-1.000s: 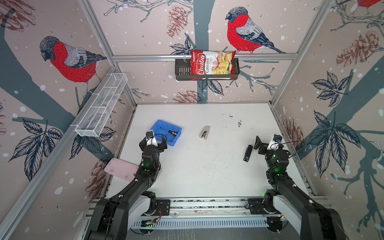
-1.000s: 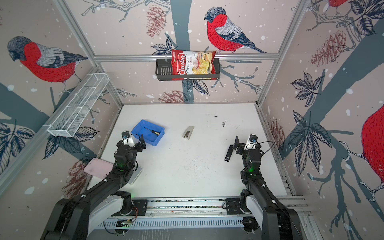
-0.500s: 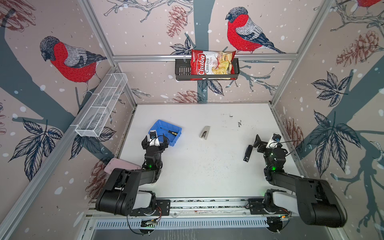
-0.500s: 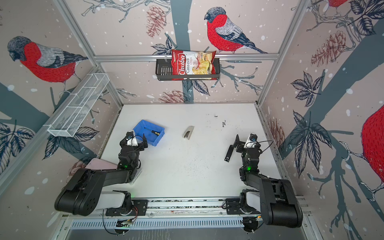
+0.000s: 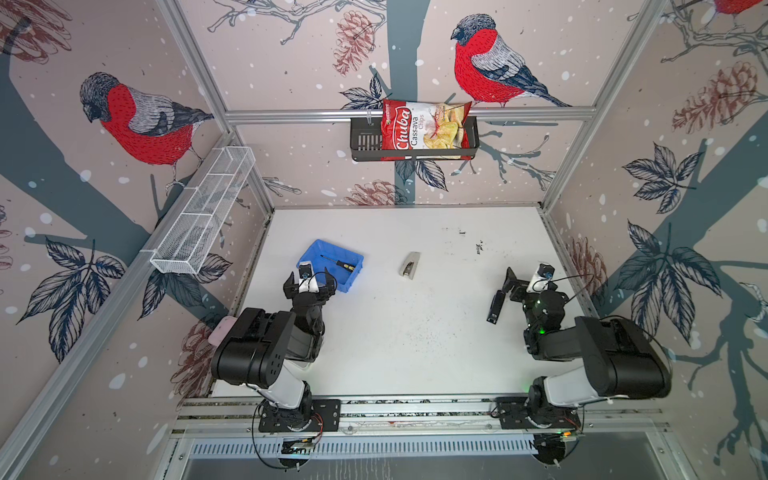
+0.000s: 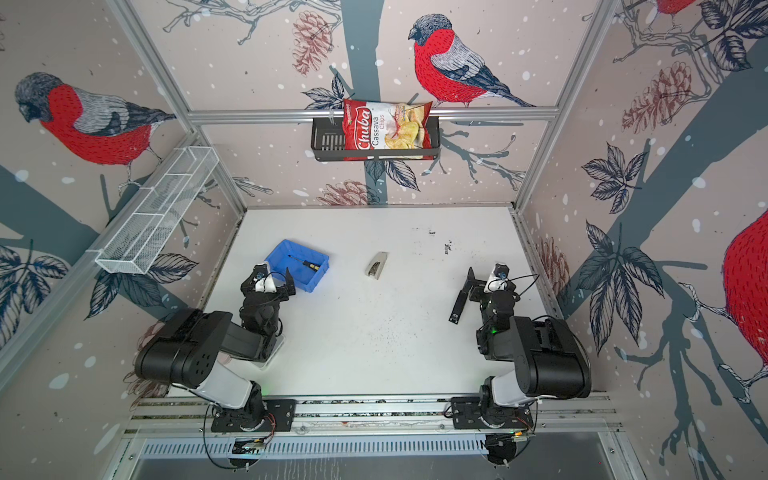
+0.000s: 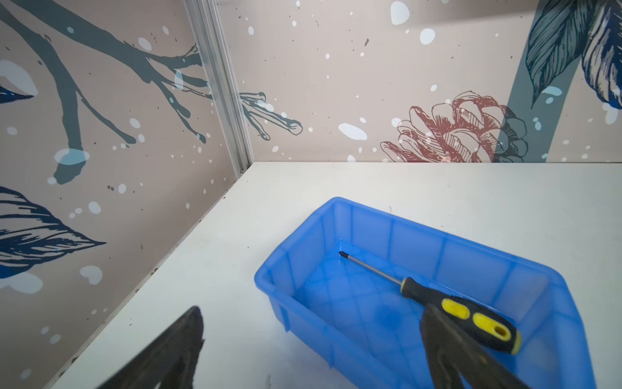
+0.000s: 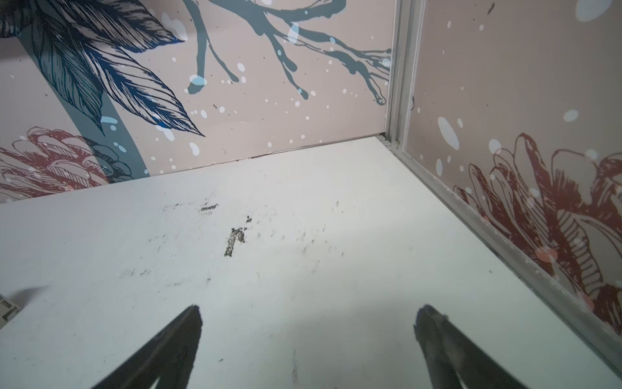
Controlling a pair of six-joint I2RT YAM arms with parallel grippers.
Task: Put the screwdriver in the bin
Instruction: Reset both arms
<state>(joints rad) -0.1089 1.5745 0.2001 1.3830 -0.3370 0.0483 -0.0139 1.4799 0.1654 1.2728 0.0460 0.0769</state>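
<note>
Near the desk's left edge, in both top views: the bin [image 5: 332, 243] [image 6: 291, 243] holds the screwdriver [image 5: 341, 264] [image 6: 306, 263], lying flat on the floor of the bin with its tip toward the left edge and its handle toward the desk's middle. My left gripper [image 5: 309, 282] [image 6: 268, 282] sits at the bin's near side, jaws spread wide and holding nothing. My right gripper [image 5: 521, 284] is well apart by the right edge, beside a black stapler [image 5: 494, 305]. Left wrist view: the screwdriver [image 7: 437, 299] rests alone in the bin [image 7: 370, 229]. One finger [image 7: 447, 347] crosses in front of the handle, and no grip shows. Right wrist view: my right gripper [image 8: 308, 310] has its jaws apart over bare desk. Judgement: placement looks done, so lift straight clear of the bin wall.
</note>
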